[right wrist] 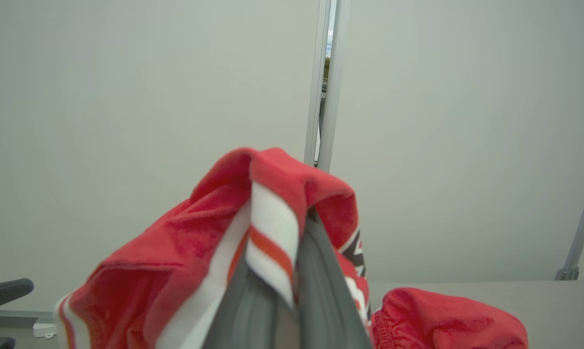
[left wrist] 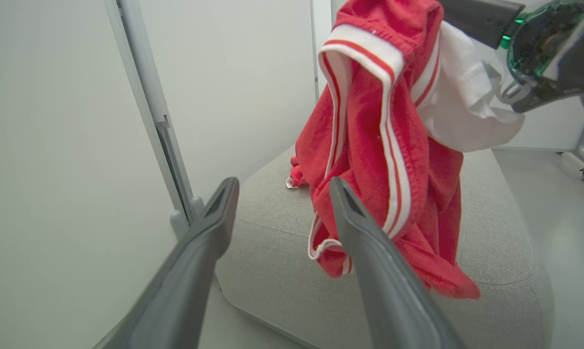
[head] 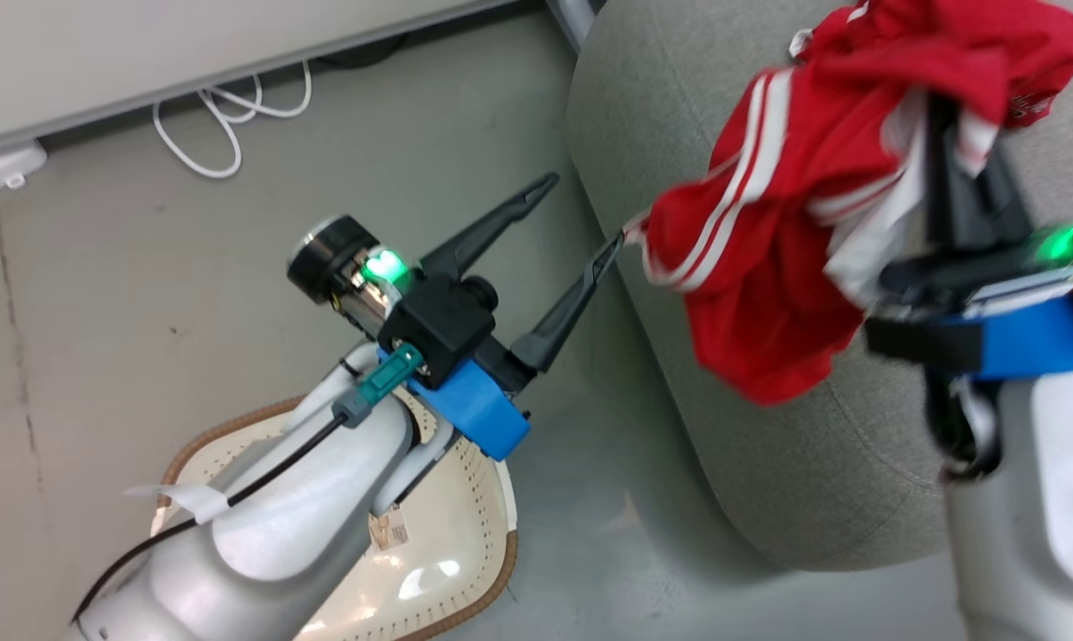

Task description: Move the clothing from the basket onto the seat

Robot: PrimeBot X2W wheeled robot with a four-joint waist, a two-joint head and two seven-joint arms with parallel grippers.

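Grey floor [head: 100,312], white cable [head: 224,125] along the wall panel [head: 189,44]. Basket [head: 465,534] sits on the floor beside the seat [head: 821,463], left arm [head: 322,481] over it. Right gripper [head: 944,133] clamped tight on a red garment [head: 785,240] hanging above the seat edge. Second red garment [right wrist: 447,320] lies on the cushion. Left gripper [head: 582,208] spread wide, empty; one tip right by the hanging hem, contact unclear.

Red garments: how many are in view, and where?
2. One garment hangs from the right gripper above the sofa; the other garment lies on it. More may be hidden.
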